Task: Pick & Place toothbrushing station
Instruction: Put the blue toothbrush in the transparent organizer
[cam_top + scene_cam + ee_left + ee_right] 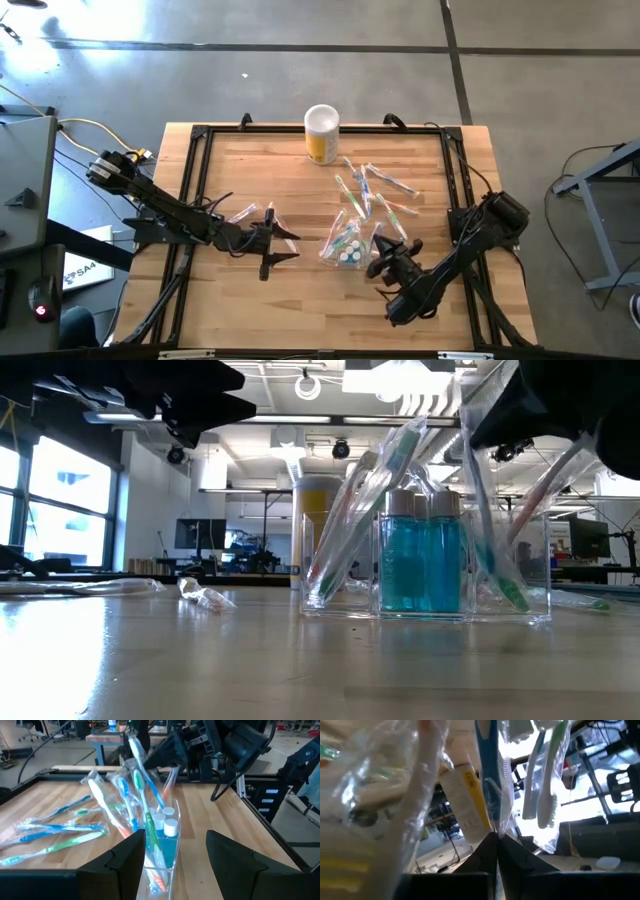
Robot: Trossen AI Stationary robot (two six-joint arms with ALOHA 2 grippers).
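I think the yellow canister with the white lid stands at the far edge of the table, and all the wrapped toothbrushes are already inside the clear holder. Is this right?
Not quite. The yellow canister does stand at the far edge, but only some wrapped toothbrushes are in the clear holder. Several loose toothbrushes lie on the table beside it, as the high view and left wrist view show.

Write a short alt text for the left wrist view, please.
A clear holder on a wooden table holds wrapped toothbrushes and white-capped teal tubes, seen between the left gripper's open fingers. More wrapped toothbrushes lie loose beside it.
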